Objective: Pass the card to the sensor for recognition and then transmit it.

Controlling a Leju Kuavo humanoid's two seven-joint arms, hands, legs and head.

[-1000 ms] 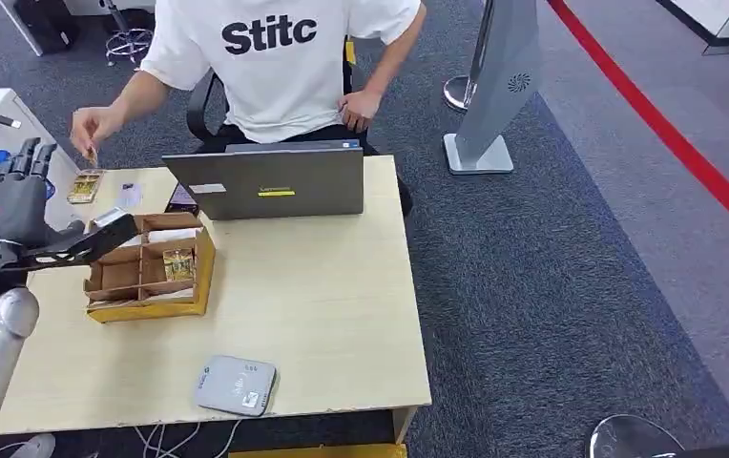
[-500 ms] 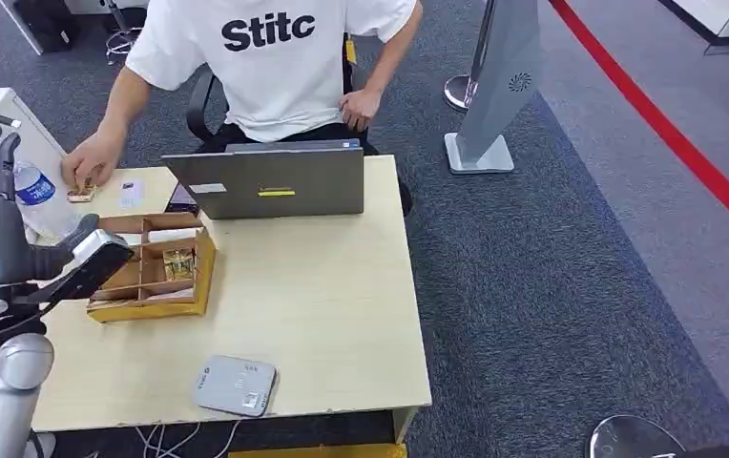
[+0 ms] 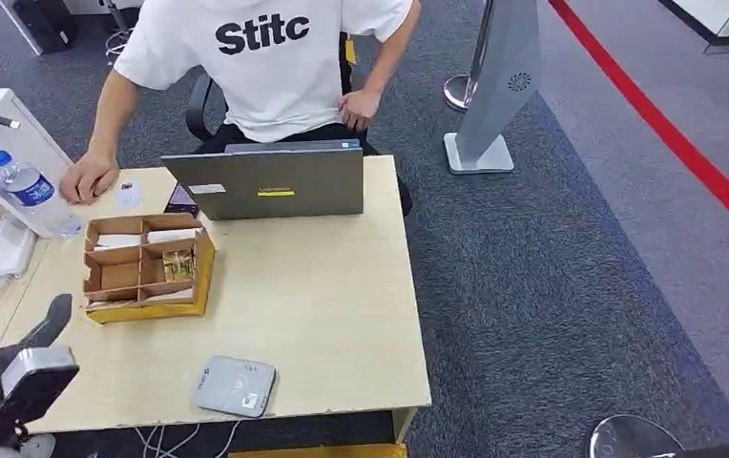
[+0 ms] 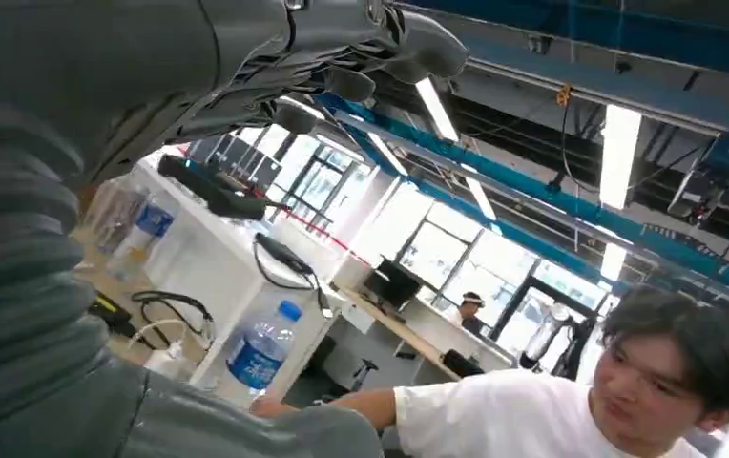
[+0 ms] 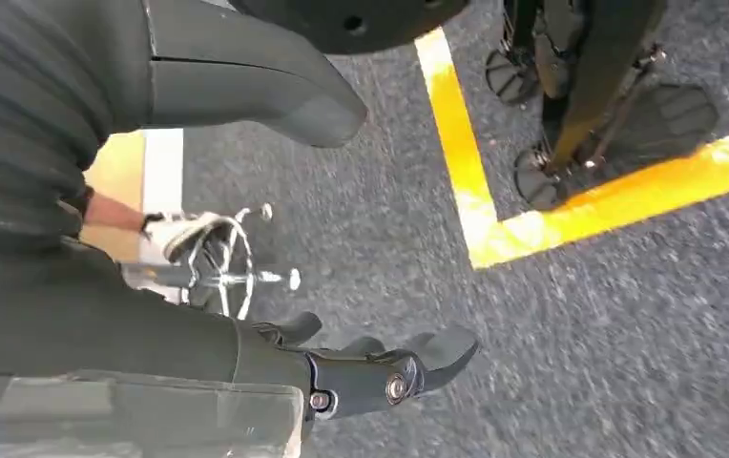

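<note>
The grey card sensor (image 3: 235, 385) lies near the table's front edge. A partitioned cardboard box (image 3: 113, 279) stands on the left of the table with a gold card (image 3: 177, 264) in one compartment. A person's hand (image 3: 89, 177) rests flat on the table's far left corner, and a small pale card (image 3: 130, 196) lies beside it. My left hand (image 3: 19, 374) is raised over the table's front left corner, away from the box; its fingers (image 4: 342, 57) are spread and hold nothing. My right hand (image 5: 275, 286) hangs over the floor with fingers (image 5: 389, 374) apart and nothing in them.
A grey laptop (image 3: 265, 181) stands open at the table's far edge, with the seated person in a white shirt (image 3: 270, 57) behind it. A water bottle (image 3: 23, 186) stands on the table's left edge, beside a white side desk. A grey stand (image 3: 496, 86) rises from the carpet at right.
My left arm has moved from beside the box to above the table's front left corner. The person's hand lowered onto the far left corner, covering the gold card there.
</note>
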